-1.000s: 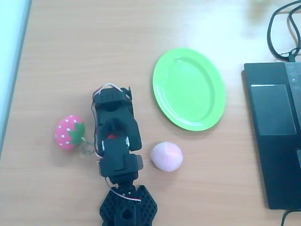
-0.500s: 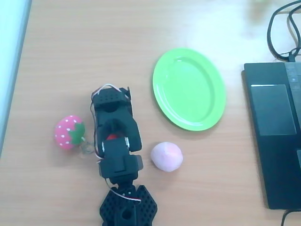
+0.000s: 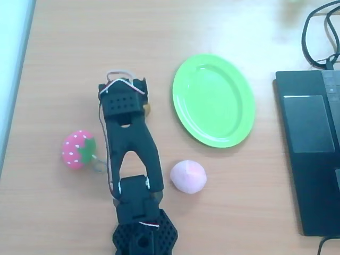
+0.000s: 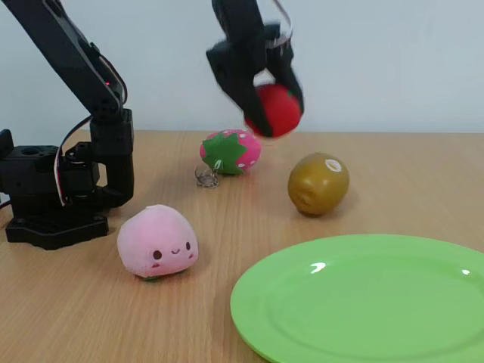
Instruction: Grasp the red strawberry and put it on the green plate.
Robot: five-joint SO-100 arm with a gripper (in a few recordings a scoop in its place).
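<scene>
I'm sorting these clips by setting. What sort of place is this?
Probably an office or lab desk, not a kitchen: a wood-grain tabletop, a dark laptop with cables at its edge, and toy items such as a plush peach and a green plate laid out before a plain wall.

One red strawberry (image 4: 276, 110), one pink strawberry (image 4: 231, 151) with white dots, one pink peach (image 4: 157, 242), one brown kiwi (image 4: 318, 183) and one green plate (image 4: 363, 302): four toy fruits and a single plate. One black laptop (image 3: 311, 151) lies at the bench's right edge in the overhead view.
</scene>
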